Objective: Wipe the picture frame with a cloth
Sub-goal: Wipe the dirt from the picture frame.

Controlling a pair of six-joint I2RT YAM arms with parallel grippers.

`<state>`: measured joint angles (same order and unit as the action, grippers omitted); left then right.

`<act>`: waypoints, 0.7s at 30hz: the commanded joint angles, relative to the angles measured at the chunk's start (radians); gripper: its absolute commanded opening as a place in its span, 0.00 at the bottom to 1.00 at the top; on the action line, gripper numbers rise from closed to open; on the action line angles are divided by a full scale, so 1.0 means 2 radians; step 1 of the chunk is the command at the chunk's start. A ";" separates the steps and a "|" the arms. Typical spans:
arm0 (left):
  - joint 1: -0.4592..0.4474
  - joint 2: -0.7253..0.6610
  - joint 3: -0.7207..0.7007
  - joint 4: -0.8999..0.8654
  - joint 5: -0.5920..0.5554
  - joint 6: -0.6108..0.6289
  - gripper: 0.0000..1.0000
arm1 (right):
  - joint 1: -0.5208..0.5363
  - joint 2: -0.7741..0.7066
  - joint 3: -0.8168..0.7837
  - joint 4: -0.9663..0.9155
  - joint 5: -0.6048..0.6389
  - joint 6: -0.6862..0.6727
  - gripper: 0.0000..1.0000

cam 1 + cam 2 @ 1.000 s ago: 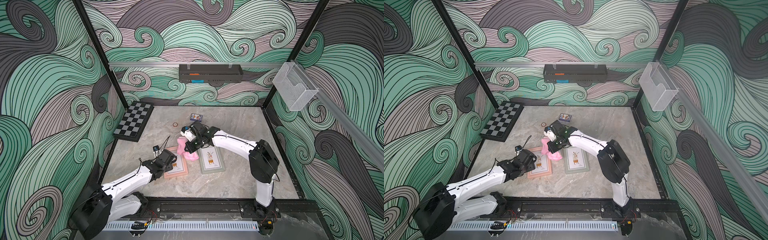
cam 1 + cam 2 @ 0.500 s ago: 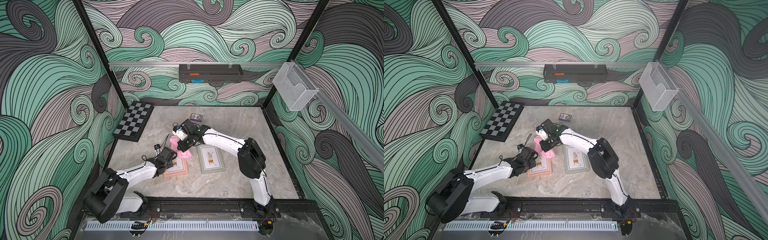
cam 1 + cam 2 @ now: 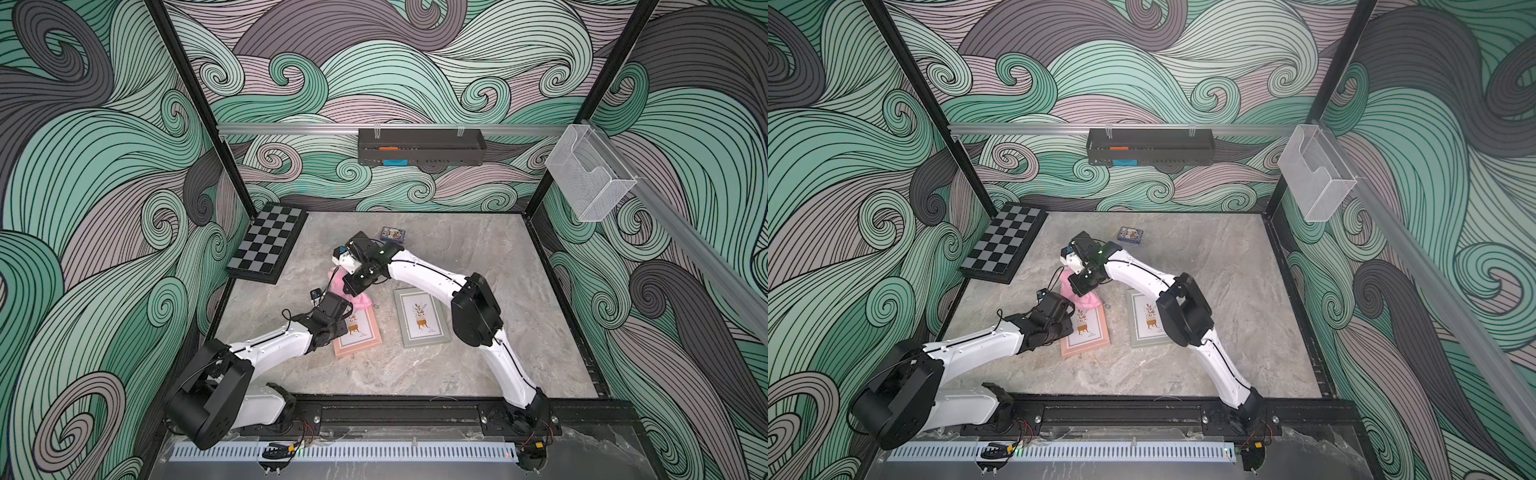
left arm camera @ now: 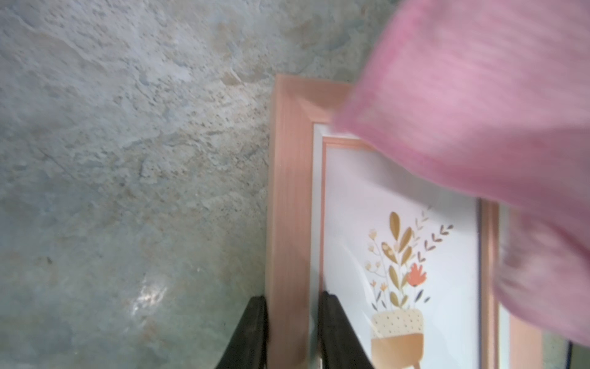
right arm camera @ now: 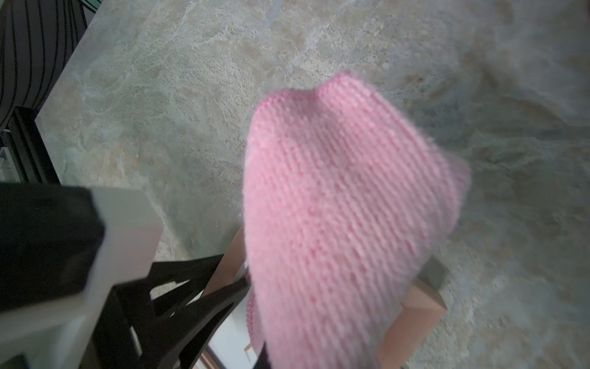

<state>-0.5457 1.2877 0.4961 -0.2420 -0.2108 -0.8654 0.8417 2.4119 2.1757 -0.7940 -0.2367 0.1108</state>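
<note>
pink cloth (image 3: 360, 300) hides peach frame (image 3: 360, 334) top — grey frame (image 3: 420, 319) beside

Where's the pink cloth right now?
In both top views the cloth hangs from the right gripper, its lower end on the far end of the pink picture frame, to the robot's left of the grey-green frame.

Swirl-patterned walls (image 3: 415, 62) enclose a seemingly marble tabletop (image 3: 478, 257).
</note>
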 commanded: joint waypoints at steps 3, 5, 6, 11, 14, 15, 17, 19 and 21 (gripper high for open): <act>-0.005 -0.011 -0.014 -0.081 0.045 -0.011 0.09 | 0.025 0.064 0.115 -0.064 -0.006 -0.016 0.02; -0.006 -0.016 -0.012 -0.089 0.042 -0.013 0.07 | 0.026 0.074 0.128 -0.070 0.002 -0.016 0.02; -0.006 -0.018 -0.012 -0.092 0.040 -0.015 0.07 | 0.026 0.076 0.127 -0.073 0.010 -0.019 0.03; -0.006 -0.021 -0.009 -0.101 0.040 -0.018 0.07 | 0.024 0.081 0.096 -0.097 0.086 -0.045 0.05; -0.007 -0.025 -0.006 -0.109 0.036 -0.016 0.07 | 0.009 0.072 0.062 -0.105 0.131 -0.052 0.03; -0.007 -0.027 -0.005 -0.110 0.037 -0.014 0.07 | 0.001 0.064 0.047 -0.106 0.141 -0.051 0.02; -0.007 -0.030 -0.005 -0.111 0.038 -0.011 0.07 | -0.012 0.045 0.016 -0.106 0.161 -0.048 0.01; -0.007 -0.032 -0.004 -0.109 0.041 -0.007 0.07 | -0.022 0.025 -0.009 -0.106 0.180 -0.048 0.01; -0.009 -0.031 -0.002 -0.105 0.045 -0.005 0.07 | -0.023 0.008 -0.023 -0.105 0.188 -0.052 0.01</act>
<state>-0.5529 1.2343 0.4946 -0.3439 -0.1585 -0.8837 0.8394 2.4409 2.1799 -0.9344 -0.0006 0.0254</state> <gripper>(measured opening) 0.275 0.089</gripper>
